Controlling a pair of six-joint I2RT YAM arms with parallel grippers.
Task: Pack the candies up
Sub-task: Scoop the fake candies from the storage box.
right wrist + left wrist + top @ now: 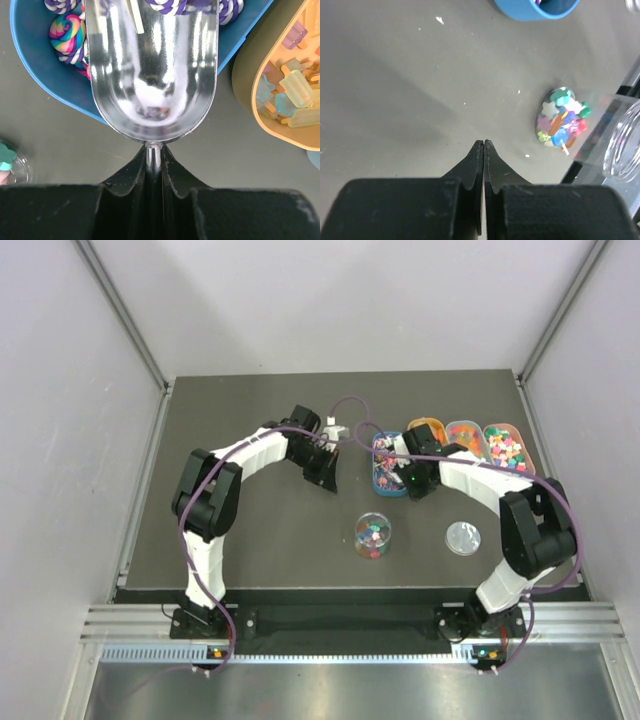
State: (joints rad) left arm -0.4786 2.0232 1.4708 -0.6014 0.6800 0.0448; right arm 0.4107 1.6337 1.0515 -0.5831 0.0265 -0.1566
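Sitting between pale walls (60, 390), dark grey speckled table (260, 530); left pincer (483, 144) pressed together; right pincer (154, 148) pinching metal scoop (152, 75).

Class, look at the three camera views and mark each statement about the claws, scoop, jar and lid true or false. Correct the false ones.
1. The right claw grips a metal scoop. True.
2. The scoop is over the orange tray. False: it is over the blue tray.
3. The left claw is shut and holds nothing. True.
4. The lid sits on the jar. False: the lid lies on the table to the jar's right, apart from it.
5. The jar already has candies in it. True.
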